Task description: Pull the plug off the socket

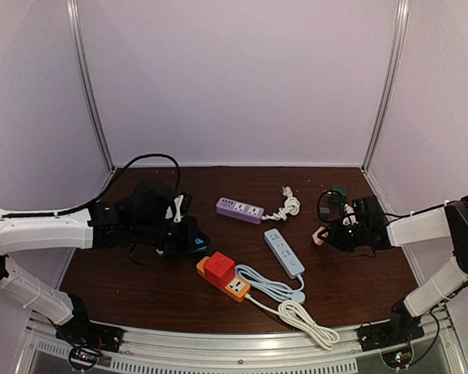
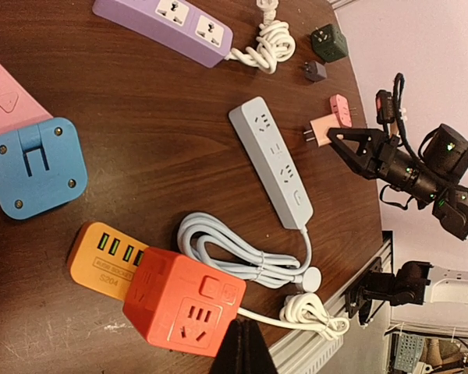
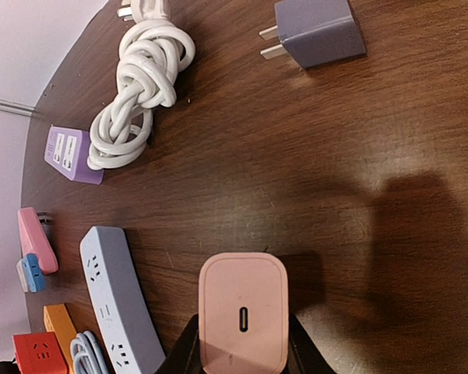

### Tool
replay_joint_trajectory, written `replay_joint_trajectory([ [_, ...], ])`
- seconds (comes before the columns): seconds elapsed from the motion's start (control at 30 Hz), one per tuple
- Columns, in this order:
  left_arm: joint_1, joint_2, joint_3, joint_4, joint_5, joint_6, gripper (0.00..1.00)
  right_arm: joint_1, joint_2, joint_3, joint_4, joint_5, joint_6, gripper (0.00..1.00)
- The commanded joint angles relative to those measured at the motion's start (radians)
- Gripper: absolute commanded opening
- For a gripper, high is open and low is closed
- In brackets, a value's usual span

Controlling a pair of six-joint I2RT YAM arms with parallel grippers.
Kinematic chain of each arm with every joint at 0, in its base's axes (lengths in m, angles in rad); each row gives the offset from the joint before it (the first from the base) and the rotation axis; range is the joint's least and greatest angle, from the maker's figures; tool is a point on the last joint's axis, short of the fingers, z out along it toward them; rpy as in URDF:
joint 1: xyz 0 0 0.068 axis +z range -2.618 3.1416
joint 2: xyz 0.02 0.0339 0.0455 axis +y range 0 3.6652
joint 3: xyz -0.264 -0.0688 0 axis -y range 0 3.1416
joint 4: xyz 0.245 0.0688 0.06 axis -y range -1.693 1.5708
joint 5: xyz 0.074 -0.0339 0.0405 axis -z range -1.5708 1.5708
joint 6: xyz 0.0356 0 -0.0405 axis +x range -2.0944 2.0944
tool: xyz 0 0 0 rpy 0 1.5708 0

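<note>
Status: the pull looks done on the R side. R gripper [image 3: 242,354] is partly closed w/ both fingers clamped on the sides of the pink plug [image 3: 243,308], USB-C port face toward the wrist cam. In the L wrist view the plug's prongs are bare and pointing at the grey-blue strip [image 2: 271,160], w/ a clear gap between them, so it's out of the socket, not seated in anything. The plug sits at the R side of the table [image 3: 312,156], near the strip's far end. Can't tell if it's lifted or resting on the wood; the shadow suggests it's a bit off the surface. L gripper [image 2: 242,351] is fully closed w/ nothing in it, hanging over the near-left area just by the red cube adapter [image 2: 183,300]. That cube is seated on top of the orange strip [image 2: 101,253], so if it counts as a target too, that one isn't done. No way to know from here which plug the task means. The purple strip [image 2: 164,23] at the back has empty sockets as far as I can see. My read: extraction complete for the pink plug. What's left is at most setting it down and releasing, plus maybe the red cube.
</note>
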Motion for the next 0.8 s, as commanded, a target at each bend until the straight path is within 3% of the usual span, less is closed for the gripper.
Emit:
replay_joint_trajectory([
  [0.0,0.005,-0.021,-0.017,0.024,-0.015,0.012,0.0,-0.035,0.004,-0.022,0.03,-0.032,0.001,0.33],
  [0.2,0.005,-0.02,-0.024,0.028,-0.017,0.009,0.0,-0.057,-0.032,-0.016,-0.051,0.003,-0.044,0.56],
  [0.57,0.005,-0.017,-0.035,0.039,-0.014,0.009,0.0,-0.051,-0.137,0.044,-0.238,0.104,-0.139,0.8],
  [0.77,0.005,-0.021,-0.045,0.043,-0.019,0.006,0.0,0.03,-0.215,0.094,-0.321,0.159,-0.2,0.92],
])
